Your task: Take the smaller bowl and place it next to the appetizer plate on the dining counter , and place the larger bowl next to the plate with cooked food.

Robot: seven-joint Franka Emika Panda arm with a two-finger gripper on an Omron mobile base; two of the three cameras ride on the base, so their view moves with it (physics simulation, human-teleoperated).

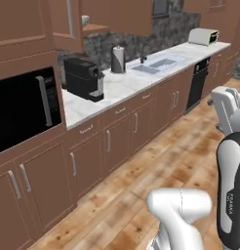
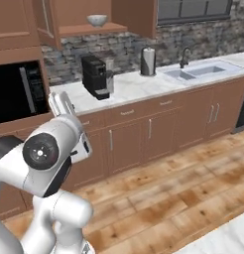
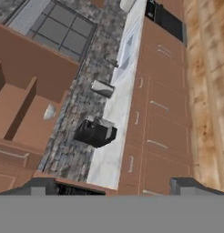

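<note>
The hand (image 3: 112, 185) stands with its two dark fingertips wide apart and nothing between them, well clear of any bowl. It looks along the kitchen bench (image 3: 114, 119), rolled so that the bench runs from 6 toward 12 o'clock in the hand view. From the fingertips, the black coffee machine (image 3: 95, 133) sits at about 11 o'clock. Beyond it, at about 10 o'clock, a small pale bowl (image 3: 49, 111) rests on an open shelf (image 3: 32, 119) in the wall cupboard.

In the right base view that bowl (image 2: 97, 20) sits at 12 o'clock above the coffee machine (image 2: 96, 76), high over the bench (image 2: 144, 85). By its small size and pale grey-white look, I judge it to be the smaller bowl; its speckle is too small to make out.

It will likely handle as a stiff, fairly light, stone-like piece: smooth, prone to slip and to chip if knocked against the shelf. The surest hold is probably one finger inside and one outside the near rim, pinching the wall
</note>
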